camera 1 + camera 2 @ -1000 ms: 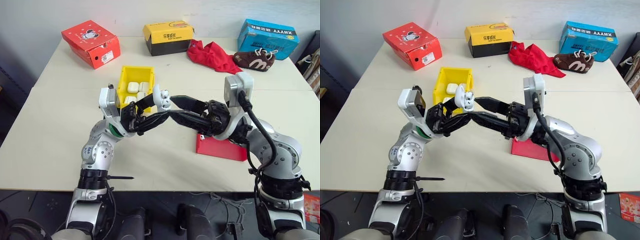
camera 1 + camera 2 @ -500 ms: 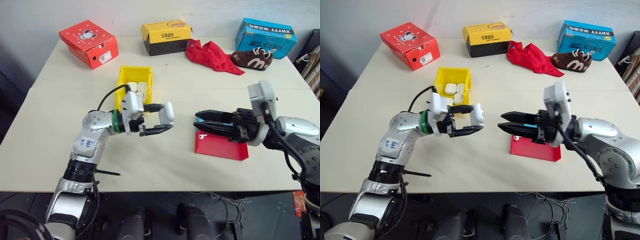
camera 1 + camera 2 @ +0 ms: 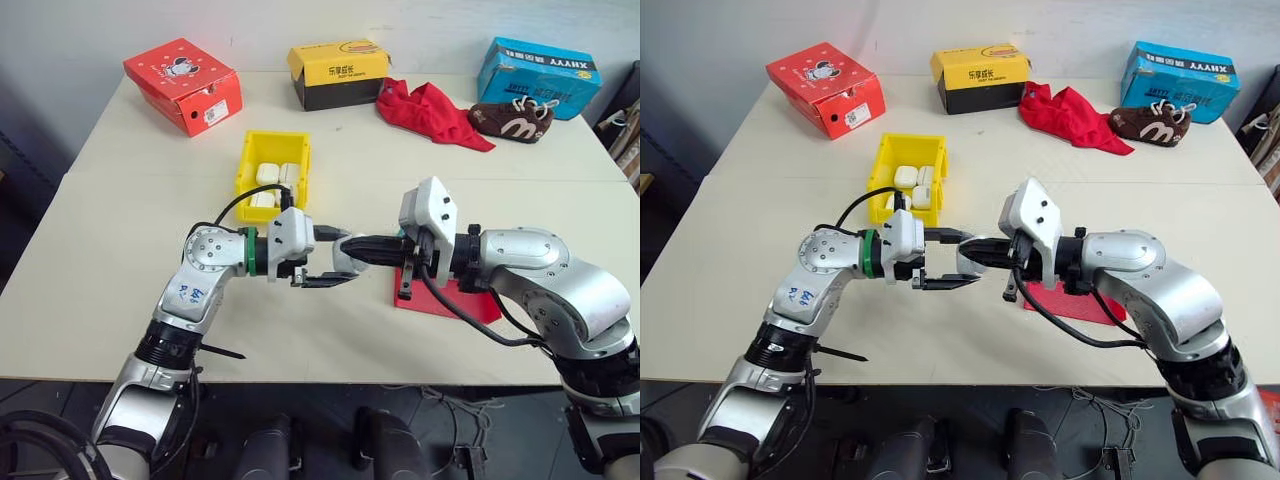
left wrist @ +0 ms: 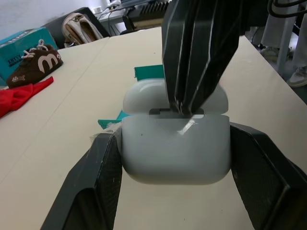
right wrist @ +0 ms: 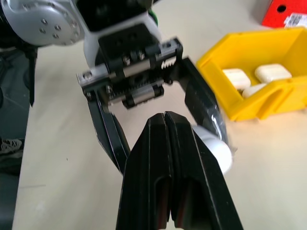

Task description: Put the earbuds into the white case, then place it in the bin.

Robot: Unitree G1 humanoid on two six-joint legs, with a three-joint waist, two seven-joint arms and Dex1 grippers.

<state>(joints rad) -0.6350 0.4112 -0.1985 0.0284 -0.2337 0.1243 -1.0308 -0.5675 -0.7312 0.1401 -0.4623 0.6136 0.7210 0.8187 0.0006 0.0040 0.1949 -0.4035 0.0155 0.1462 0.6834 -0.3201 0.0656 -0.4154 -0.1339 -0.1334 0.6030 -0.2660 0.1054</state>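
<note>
White case (image 4: 175, 143): lid seam partly hidden behind right gripper (image 4: 184, 108).
Earbuds: inside case, cannot tell.
Red tray (image 3: 470, 300): mostly covered by right arm.

Both arms reach inward above the table, wrists level and facing each other. The left gripper (image 3: 335, 262) clamps a white case (image 4: 175, 148); the right gripper (image 3: 352, 246), fingers pressed together, touches its lid seam.

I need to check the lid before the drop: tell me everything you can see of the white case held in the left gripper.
The small glossy white rounded plastic case is clamped side to side between the left gripper's two black fingers, held above the beige table in front of the yellow bin. Its hinged lid faces the right gripper, with a thin seam visible. The right gripper's shut black fingertips press at that seam. No earbud is visible.
</note>
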